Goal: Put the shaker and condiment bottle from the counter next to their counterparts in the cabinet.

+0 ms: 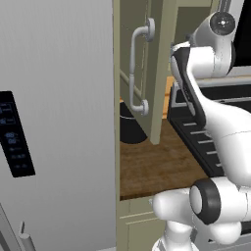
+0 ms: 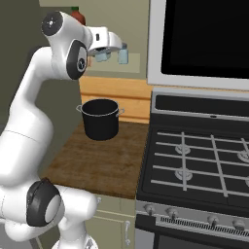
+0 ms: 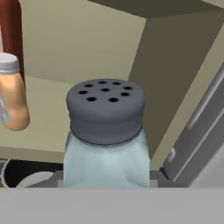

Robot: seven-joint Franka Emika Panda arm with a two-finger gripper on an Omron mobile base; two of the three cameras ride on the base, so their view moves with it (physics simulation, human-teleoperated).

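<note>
The shaker (image 3: 105, 131), held tight in the widely spread gripper (image 2: 108, 52), was up inside the cabinet (image 1: 164, 63), so it likely needed to be set down beside its twin (image 2: 123, 54).

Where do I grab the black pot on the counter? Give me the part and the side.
Pinch the rim of the black pot from straight above: it stands upright and lidless on the counter; the body looks too wide to span, the side handles small.
</note>
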